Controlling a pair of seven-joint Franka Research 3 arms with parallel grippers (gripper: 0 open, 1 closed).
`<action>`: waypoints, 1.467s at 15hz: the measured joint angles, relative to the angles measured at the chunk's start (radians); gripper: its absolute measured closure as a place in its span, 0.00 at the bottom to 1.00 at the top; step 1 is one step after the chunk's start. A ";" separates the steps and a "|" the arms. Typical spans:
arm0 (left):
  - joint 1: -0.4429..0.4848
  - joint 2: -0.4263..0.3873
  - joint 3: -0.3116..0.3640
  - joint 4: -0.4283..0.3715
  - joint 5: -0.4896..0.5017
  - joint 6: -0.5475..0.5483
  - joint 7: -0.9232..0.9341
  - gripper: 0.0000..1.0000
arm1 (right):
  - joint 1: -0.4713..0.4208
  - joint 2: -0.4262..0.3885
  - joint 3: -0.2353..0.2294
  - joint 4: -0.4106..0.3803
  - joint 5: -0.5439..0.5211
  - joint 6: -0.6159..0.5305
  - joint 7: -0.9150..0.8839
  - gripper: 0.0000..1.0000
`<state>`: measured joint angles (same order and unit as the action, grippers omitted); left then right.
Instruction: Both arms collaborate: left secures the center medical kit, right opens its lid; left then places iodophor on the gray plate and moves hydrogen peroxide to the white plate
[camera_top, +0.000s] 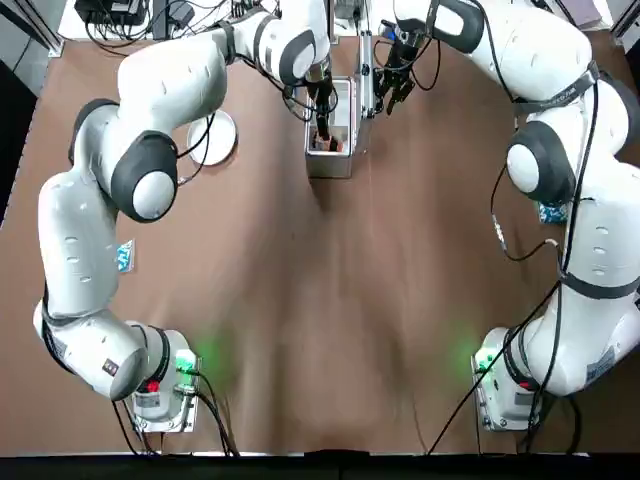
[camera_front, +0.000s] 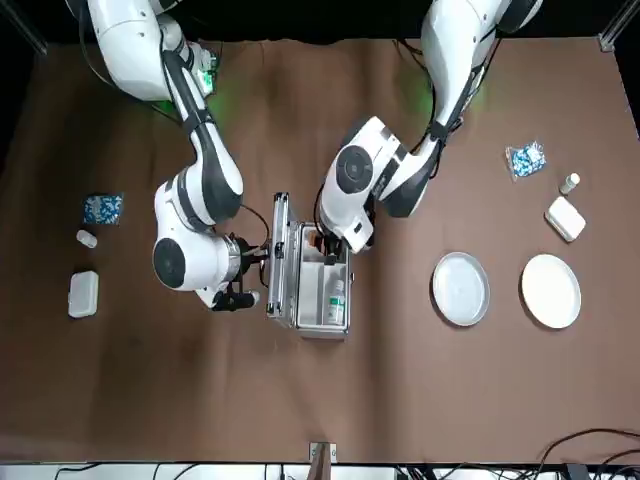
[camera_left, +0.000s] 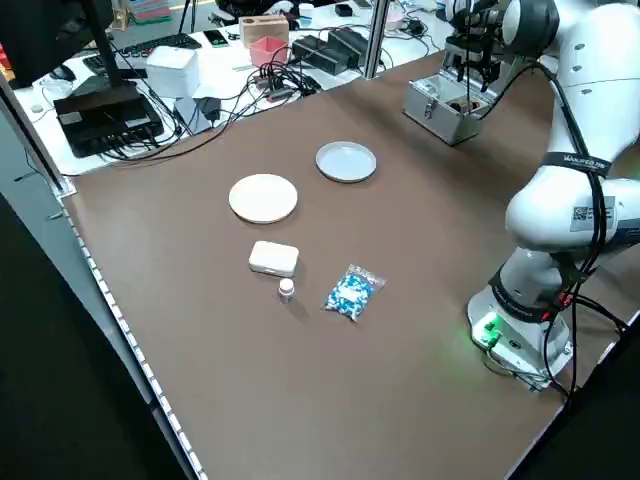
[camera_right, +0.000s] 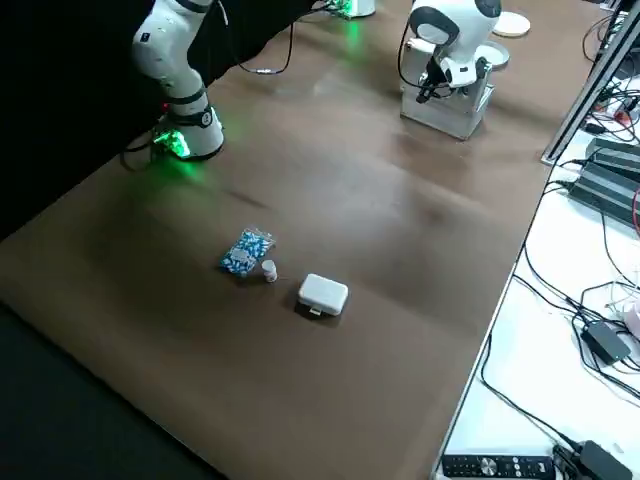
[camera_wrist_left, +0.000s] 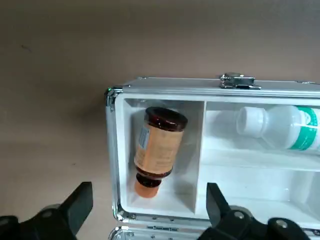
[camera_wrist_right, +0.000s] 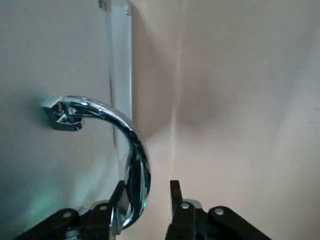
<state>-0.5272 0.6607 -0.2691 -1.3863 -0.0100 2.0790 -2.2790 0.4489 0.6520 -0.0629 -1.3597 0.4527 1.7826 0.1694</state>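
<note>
Brown worktop (camera_top: 330, 320): bare at 6 o'clock between the two arm bases. All task items sit far out, toward 12.

Kit (camera_top: 330, 165): silver case at 12 o'clock, open, white tray inside.

Left pincer (camera_wrist_left: 147, 212): spread wide, empty, poised over the kit's end compartment. It is not bracing the case.

Iodophor (camera_wrist_left: 157, 150): brown bottle, orange cap, lying on its side in that end compartment, between the fingers' line of descent.

Hydrogen peroxide (camera_wrist_left: 285, 127): pale bottle, teal label, lying in the neighbouring long compartment.

Lid (camera_front: 278, 262): standing upright on the kit's 3 o'clock edge.

Right pincer (camera_wrist_right: 146, 197): narrow, closed about the lid's chrome handle (camera_wrist_right: 132, 145), with a little slack showing on one side.

Gray plate (camera_front: 460, 288): at 9 o'clock from the kit, well apart, empty.

White plate (camera_front: 550, 290): just beyond the gray plate, same direction, empty.

Hazards, as judged:
- The compartment is snug. A wide finger may strike the wall or divider, jamming or shoving the unbraced kit.
- The bottle is round and on its side. An off-centre pinch could roll it or squeeze it out.
- A hold near the cap end could let it tilt on the lift.
- If the handle slips, the lid could fall on the left pincer.
- The plates look alike, so the iodophor could land on the wrong one.
</note>
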 joint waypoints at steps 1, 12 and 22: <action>-0.002 0.003 0.000 0.000 0.010 0.001 0.000 0.00 | 0.000 0.002 0.000 0.000 0.018 0.000 -0.013 0.59; -0.071 0.052 0.046 0.000 0.059 0.072 -0.008 0.07 | -0.033 0.005 -0.002 0.001 0.180 -0.048 -0.084 0.59; -0.106 0.079 0.049 0.000 0.064 0.118 -0.045 0.08 | -0.105 0.005 -0.003 0.026 0.192 -0.096 -0.123 0.58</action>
<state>-0.6328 0.7402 -0.2198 -1.3861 0.0539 2.1973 -2.3238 0.3440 0.6565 -0.0663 -1.3333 0.6446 1.6866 0.0468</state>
